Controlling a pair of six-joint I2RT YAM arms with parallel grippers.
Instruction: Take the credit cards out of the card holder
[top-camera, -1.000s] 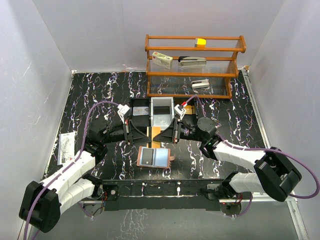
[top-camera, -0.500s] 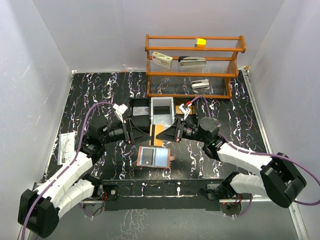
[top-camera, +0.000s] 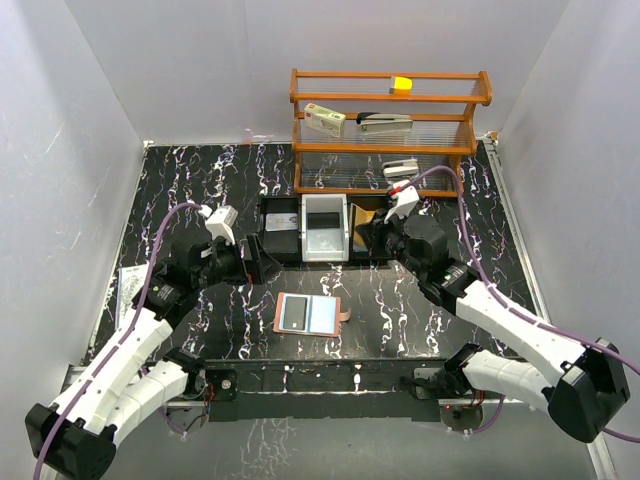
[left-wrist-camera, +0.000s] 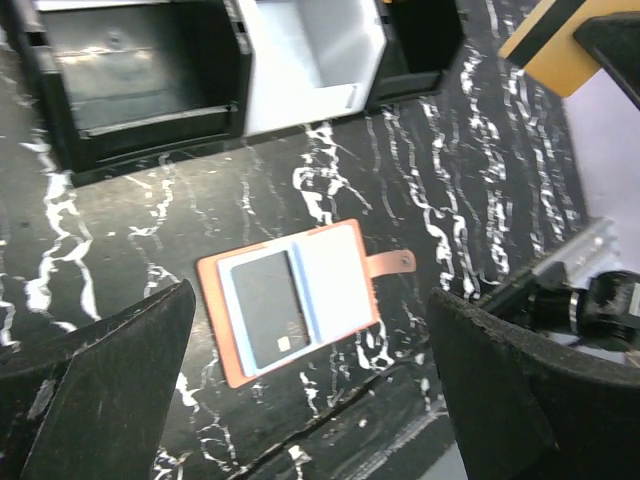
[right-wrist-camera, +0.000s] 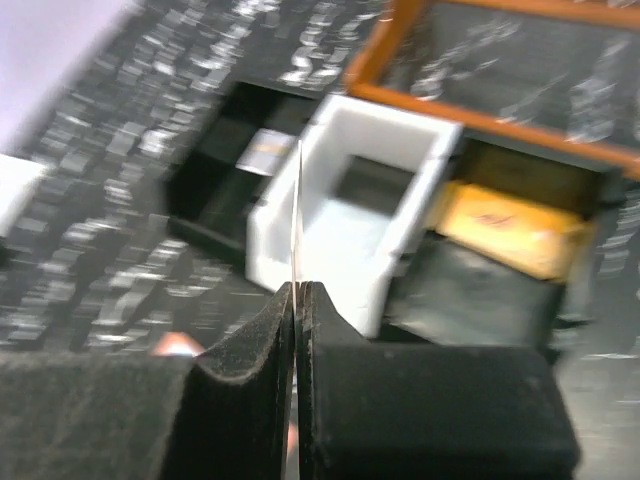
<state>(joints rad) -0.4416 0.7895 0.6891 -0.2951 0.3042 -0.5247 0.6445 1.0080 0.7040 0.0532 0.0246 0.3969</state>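
Note:
The salmon-brown card holder (top-camera: 308, 314) (left-wrist-camera: 290, 300) lies open on the black marbled table, with a dark credit card (left-wrist-camera: 268, 308) in its left pocket. My left gripper (top-camera: 252, 265) (left-wrist-camera: 320, 400) hovers above and left of it, open and empty. My right gripper (top-camera: 368, 232) (right-wrist-camera: 297, 290) is shut on a yellow credit card (left-wrist-camera: 545, 40), seen edge-on (right-wrist-camera: 298, 200) in its own view, over the trays behind the holder. Another yellow card (right-wrist-camera: 505, 230) lies in the black tray on the right.
Three small trays stand in a row behind the holder: black (top-camera: 280, 228), white (top-camera: 325, 225), black (top-camera: 380, 215). A wooden shelf (top-camera: 390, 130) with a stapler and boxes stands at the back. A printed packet (top-camera: 130, 295) lies at the left edge.
My left gripper let go of the yellow card, opened wide and drew back to the left. The right gripper carried the card back and right, toward the trays.

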